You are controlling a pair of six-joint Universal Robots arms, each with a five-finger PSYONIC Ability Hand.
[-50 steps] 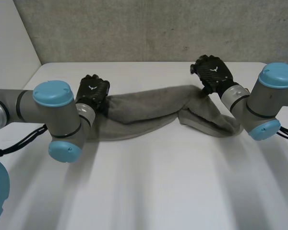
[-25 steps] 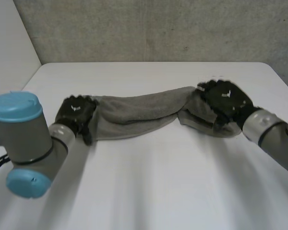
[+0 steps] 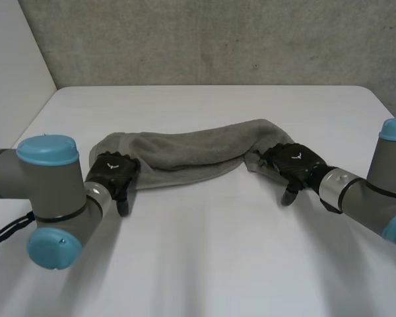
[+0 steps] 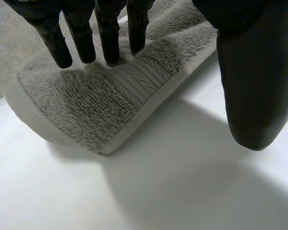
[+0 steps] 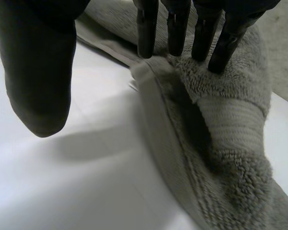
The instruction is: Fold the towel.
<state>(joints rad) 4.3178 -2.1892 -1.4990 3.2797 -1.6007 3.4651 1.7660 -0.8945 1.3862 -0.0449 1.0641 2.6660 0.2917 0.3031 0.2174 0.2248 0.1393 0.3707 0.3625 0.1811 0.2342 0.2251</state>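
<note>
A grey towel [image 3: 191,148] lies bunched in a long band across the middle of the white table [image 3: 204,257]. My left hand [image 3: 113,173] rests at the towel's left end, on its near edge. In the left wrist view its straight fingers [image 4: 108,33] hover on the towel's rounded end [image 4: 96,105], with the thumb apart over bare table: it is open. My right hand [image 3: 296,165] sits at the towel's right end. Its fingers [image 5: 175,28] are straight over the hemmed edge of the towel [image 5: 230,120], thumb off to the side: open as well.
A grey rough wall [image 3: 204,39] rises behind the table's far edge. The table's left edge [image 3: 36,119] runs close to my left arm. Bare white tabletop stretches in front of the towel.
Both hands have come toward the near side of the towel and opened. The right hand dropped from above the towel's far right end; the towel's ends now lie loose.
</note>
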